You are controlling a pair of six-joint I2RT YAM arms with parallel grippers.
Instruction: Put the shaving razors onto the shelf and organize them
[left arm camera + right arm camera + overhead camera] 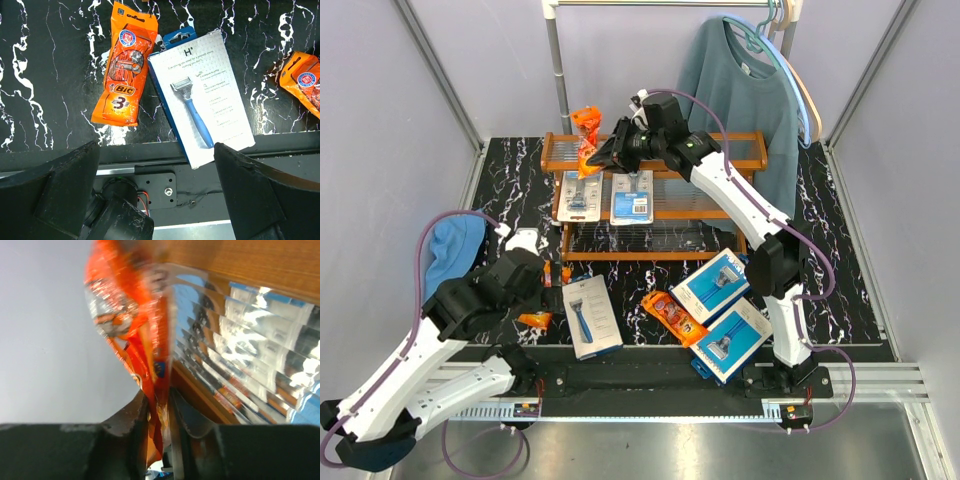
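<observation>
My right gripper is shut on an orange razor bag and holds it at the left end of the shelf's top tier. In the right wrist view the bag is pinched between the jaws of the gripper, beside the wire grating. Two blister cards lie on the middle tier. My left gripper is open and empty, its midpoint over the near rail. Just beyond it lie an orange bag and a white razor box.
Two blue razor boxes and another orange bag lie on the black marble table in front of the shelf. A blue cloth lies at the left. A teal sweater hangs on the rail behind the shelf.
</observation>
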